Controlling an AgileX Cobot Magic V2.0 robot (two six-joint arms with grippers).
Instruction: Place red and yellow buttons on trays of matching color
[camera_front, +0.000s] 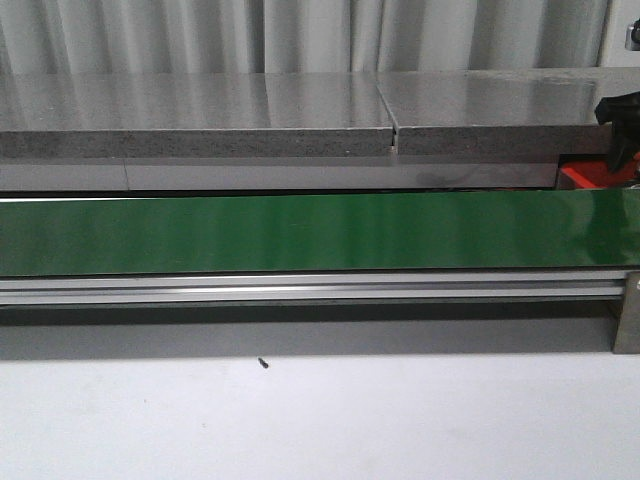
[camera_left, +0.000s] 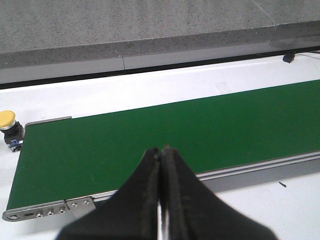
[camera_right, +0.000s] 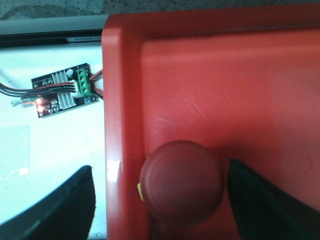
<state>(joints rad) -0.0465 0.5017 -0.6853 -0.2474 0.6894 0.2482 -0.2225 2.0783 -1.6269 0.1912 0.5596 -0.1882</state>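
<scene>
The red tray (camera_right: 210, 80) fills the right wrist view, and its corner shows at the far right of the front view (camera_front: 583, 177). A red button (camera_right: 181, 182) sits inside it, close to the tray's rim. My right gripper (camera_right: 160, 167) is open above it, one finger outside the rim and the other beside the button, neither gripping it. A yellow button (camera_left: 7, 120) on a black base stands on the white table off the end of the green belt (camera_left: 175, 130). My left gripper (camera_left: 161, 150) is shut and empty above the belt's near edge. No yellow tray is in view.
A long green belt (camera_front: 300, 232) in a metal frame crosses the table. A grey stone slab (camera_front: 250, 120) lies behind it. A small circuit board (camera_right: 65, 92) with wires lies beside the red tray. A tiny black screw (camera_front: 263, 363) lies on the white tabletop.
</scene>
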